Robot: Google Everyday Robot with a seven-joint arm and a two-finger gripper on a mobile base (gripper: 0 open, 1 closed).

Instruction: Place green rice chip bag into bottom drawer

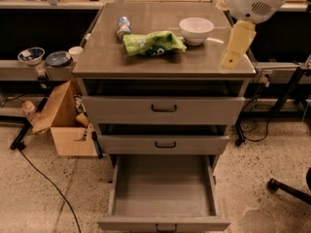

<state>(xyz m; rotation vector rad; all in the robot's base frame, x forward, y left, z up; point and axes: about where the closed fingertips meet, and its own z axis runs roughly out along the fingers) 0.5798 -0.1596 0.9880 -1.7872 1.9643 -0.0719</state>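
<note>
The green rice chip bag (153,42) lies crumpled on the grey cabinet top (146,64), left of a white bowl (196,29) and right of a small printed can (123,27). The bottom drawer (163,188) is pulled out wide open, and its flat tray is empty. The two drawers above it are shut. My gripper (229,59), cream-coloured under a white arm housing (255,1), hangs over the right front part of the cabinet top. It is to the right of the bag and not touching it. It holds nothing that I can see.
An open cardboard box (65,123) stands on the floor left of the cabinet. Two bowls (31,55) and a cup sit on a low shelf at the left. A black cable (48,183) runs across the floor. A chair base (289,188) is at the right.
</note>
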